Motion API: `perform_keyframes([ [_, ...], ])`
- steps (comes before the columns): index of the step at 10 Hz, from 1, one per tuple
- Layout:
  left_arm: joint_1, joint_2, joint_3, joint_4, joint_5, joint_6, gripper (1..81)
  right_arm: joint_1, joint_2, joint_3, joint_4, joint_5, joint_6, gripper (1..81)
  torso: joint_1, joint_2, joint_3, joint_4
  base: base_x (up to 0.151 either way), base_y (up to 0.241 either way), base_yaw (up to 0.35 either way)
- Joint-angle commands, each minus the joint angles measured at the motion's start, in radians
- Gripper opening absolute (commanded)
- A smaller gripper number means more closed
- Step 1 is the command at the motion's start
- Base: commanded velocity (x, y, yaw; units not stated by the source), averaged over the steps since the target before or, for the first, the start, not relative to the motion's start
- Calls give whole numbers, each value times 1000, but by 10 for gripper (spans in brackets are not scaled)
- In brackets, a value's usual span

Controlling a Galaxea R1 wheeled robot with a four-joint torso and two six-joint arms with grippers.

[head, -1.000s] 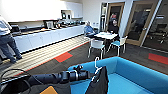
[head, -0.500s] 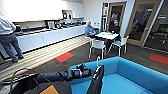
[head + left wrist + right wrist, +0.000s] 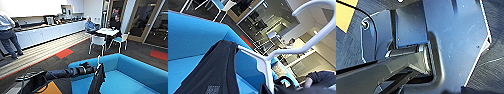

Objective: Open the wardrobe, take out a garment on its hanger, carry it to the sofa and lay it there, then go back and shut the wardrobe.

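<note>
— What fills the lower right of the head view?
— The blue sofa (image 3: pixel 140 75). Over its near edge hangs the black garment (image 3: pixel 97 81) on its white hanger (image 3: pixel 98 60).
— Who holds it?
— The left gripper (image 3: pixel 93 68), clamped on the hanger. The right gripper's state I cannot tell.

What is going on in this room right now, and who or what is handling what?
The robot's left arm reaches out over the blue sofa, carrying a white hanger with the black garment draped from it. The garment hangs above the seat and has not been laid down yet. Behind the sofa, people sit at a white table with white chairs, and another person stands at the long counter.
</note>
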Motion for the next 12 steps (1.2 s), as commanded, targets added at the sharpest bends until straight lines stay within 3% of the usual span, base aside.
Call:
perform_keyframes([
  [1, -171, 47, -46, 58, 15, 9, 10, 24, 17, 10, -5, -69, -9, 811, 0, 0, -75, 0, 0, 0, 0],
  [2, -171, 53, -66, 61, 15, 9, 10, 24, 17, 10, -5, -69, -9, 811, 0, 0, -28, 0, 0, 0, 0],
  [5, -171, 79, -146, 86, 15, 9, 10, 23, 17, 10, -2, -69, -9, 811, 1, 1, -74, 0, 0, 0, 0],
  [10, -171, 188, -329, 155, 17, 11, 10, 23, 17, 10, -2, -69, -9, 811, 1, 1, -74, 0, 0, 0, 0],
  [12, -170, 191, -370, 184, 50, 11, 10, 23, 17, 10, -2, -67, -9, 811, 1, 1, -137, 0, 0, 0, 0],
])
